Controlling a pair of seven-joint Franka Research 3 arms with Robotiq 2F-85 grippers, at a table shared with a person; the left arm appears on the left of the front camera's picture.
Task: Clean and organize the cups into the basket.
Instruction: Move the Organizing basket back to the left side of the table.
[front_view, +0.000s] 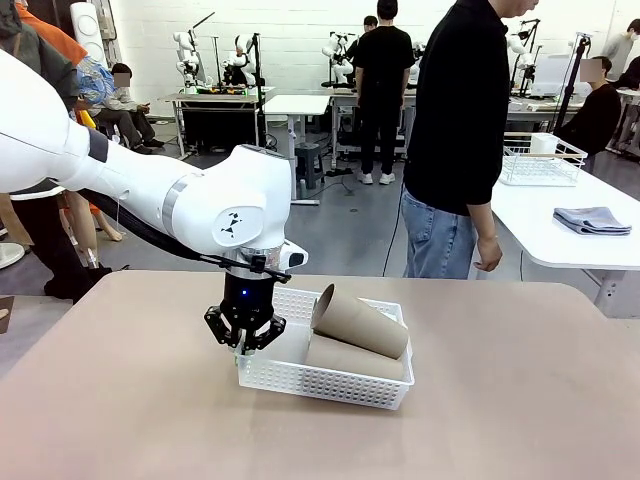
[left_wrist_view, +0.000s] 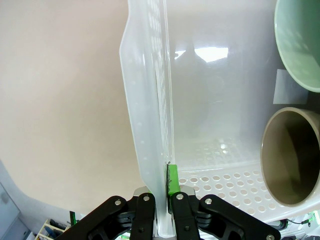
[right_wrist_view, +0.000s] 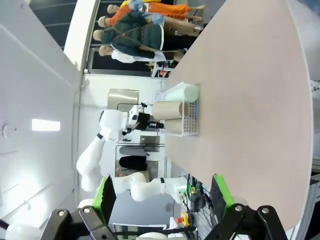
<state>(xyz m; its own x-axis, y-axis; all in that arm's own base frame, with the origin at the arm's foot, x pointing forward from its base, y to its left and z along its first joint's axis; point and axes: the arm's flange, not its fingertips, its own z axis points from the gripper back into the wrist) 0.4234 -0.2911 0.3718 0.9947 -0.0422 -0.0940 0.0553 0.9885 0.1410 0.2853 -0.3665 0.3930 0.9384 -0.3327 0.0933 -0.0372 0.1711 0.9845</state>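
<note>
All three cups (front_view: 358, 322) lie in basket (front_view: 330, 383); left fingers (left_wrist_view: 172, 180) clamp basket wall, right fingers (right_wrist_view: 102, 197) spread wide, idle; basket placement left.

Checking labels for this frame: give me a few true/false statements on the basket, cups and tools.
1. The left tool is shut on the basket wall. True.
2. The right tool is clamped on a cup. False: it is open, holding nothing, away from the basket.
3. The mint-green cup lies in the basket. True.
4. The tan cups stand upright on the table. False: they lie on their sides in the basket.
</note>
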